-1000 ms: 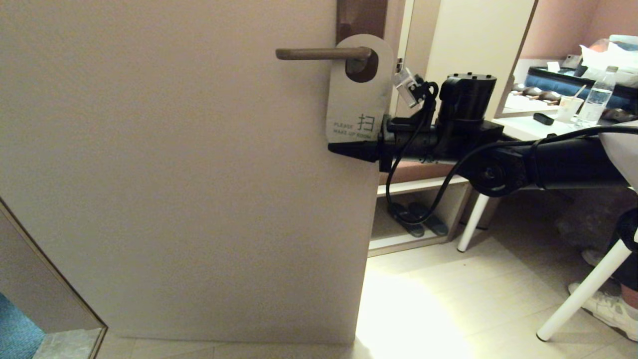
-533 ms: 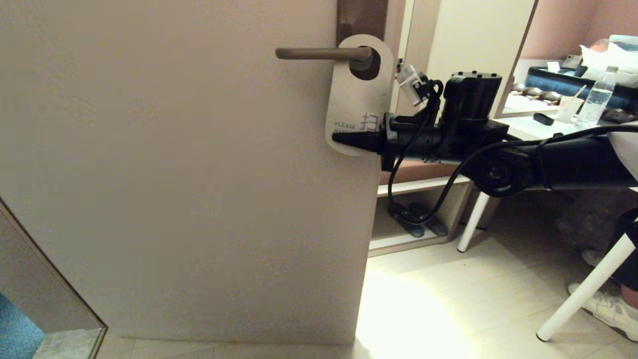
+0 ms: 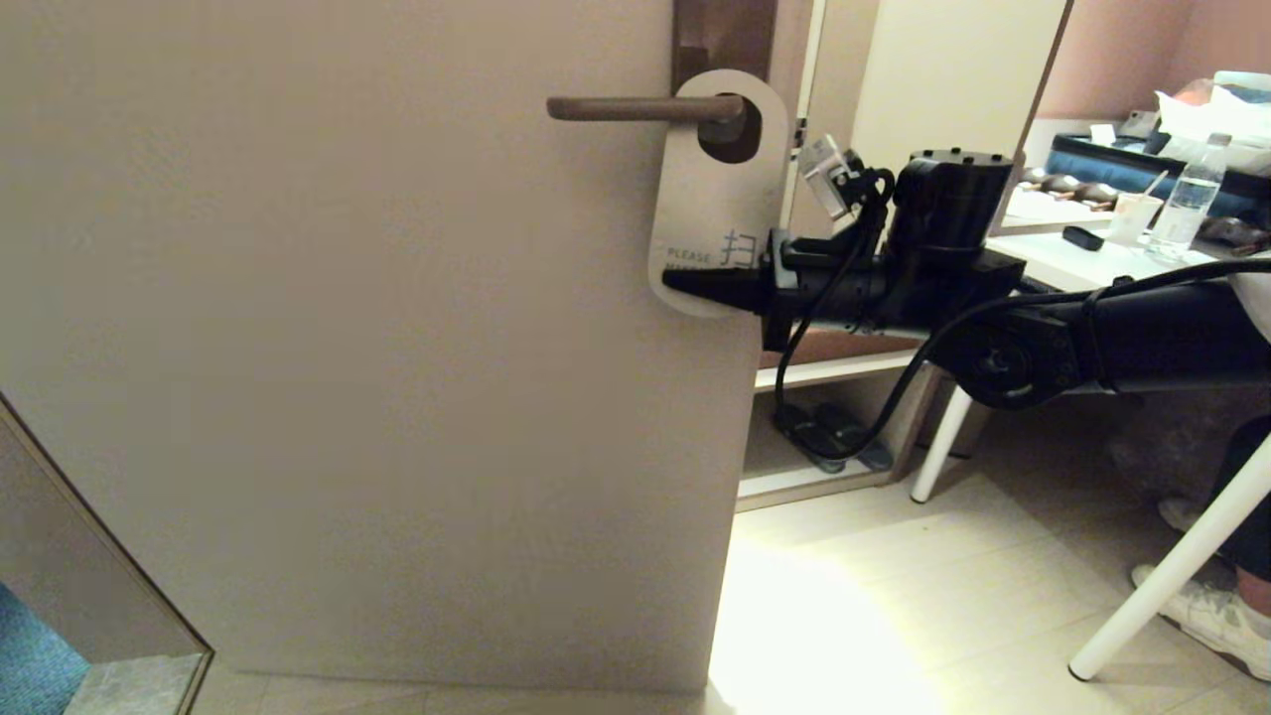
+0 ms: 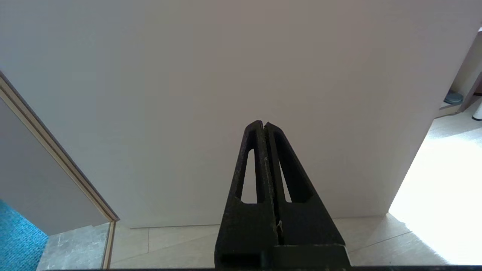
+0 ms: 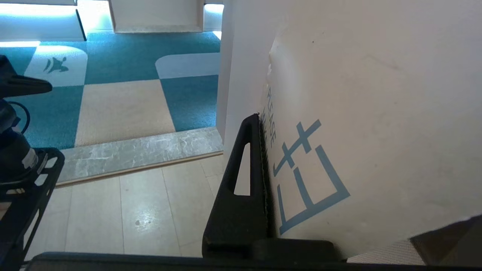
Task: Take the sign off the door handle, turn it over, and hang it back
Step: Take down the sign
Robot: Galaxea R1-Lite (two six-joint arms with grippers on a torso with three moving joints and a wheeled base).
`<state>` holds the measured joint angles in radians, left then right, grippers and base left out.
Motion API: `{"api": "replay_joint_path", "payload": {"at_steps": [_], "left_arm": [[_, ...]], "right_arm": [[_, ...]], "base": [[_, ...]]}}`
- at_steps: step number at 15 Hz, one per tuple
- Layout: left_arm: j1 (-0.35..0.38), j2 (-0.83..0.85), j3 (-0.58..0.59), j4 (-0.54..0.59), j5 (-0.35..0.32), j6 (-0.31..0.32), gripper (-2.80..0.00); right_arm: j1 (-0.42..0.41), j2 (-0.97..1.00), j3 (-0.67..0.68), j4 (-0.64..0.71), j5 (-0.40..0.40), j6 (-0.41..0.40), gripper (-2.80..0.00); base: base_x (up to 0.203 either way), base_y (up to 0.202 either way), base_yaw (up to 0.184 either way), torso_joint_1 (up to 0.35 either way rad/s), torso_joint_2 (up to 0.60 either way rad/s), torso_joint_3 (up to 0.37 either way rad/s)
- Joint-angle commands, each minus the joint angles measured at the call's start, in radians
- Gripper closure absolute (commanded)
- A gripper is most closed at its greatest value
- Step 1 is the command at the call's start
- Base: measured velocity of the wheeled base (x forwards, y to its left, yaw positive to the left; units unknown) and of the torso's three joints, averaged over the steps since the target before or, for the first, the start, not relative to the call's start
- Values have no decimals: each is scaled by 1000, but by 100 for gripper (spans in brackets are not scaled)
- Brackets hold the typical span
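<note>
The sign (image 3: 710, 199) hangs by its round hole on the door handle (image 3: 635, 107), a brown lever on a dark plate (image 3: 723, 35). Its off-white "PLEASE MAKE UP ROOM" face shows. My right gripper (image 3: 670, 283) reaches in from the right and is shut on the sign's lower part, over the text. In the right wrist view one finger (image 5: 248, 169) lies against the printed face of the sign (image 5: 357, 113); the other finger is hidden behind it. My left gripper (image 4: 264, 124) is shut and empty, low before the door, out of the head view.
The pale door (image 3: 348, 348) fills the left and middle. At right stand a white table (image 3: 1053, 263) with a bottle (image 3: 1187, 199), its white legs (image 3: 1162, 576), a low shelf with slippers (image 3: 829, 437) and a person's shoe (image 3: 1206, 616). A frame edge (image 3: 109, 556) crosses the lower left.
My right gripper has shut and covers the sign's lower line of text. The sign's rounded bottom edge now shows below the fingers. The handle has not moved.
</note>
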<state>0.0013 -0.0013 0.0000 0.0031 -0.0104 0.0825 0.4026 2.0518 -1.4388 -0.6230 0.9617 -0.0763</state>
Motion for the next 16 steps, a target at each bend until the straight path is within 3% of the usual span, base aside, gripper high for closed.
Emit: {"api": "replay_joint_path", "payload": {"at_steps": [1,16], "left_arm": [[0,1,0,0,0,0,0],[-1,1,0,0,0,0,0]], "right_arm": [[1,-15,19,0,0,-5,0],[1,-85,60,2,-51,-22,0]], "base": [[0,0,0,0,0,0],[0,0,0,0,0,0]]}}
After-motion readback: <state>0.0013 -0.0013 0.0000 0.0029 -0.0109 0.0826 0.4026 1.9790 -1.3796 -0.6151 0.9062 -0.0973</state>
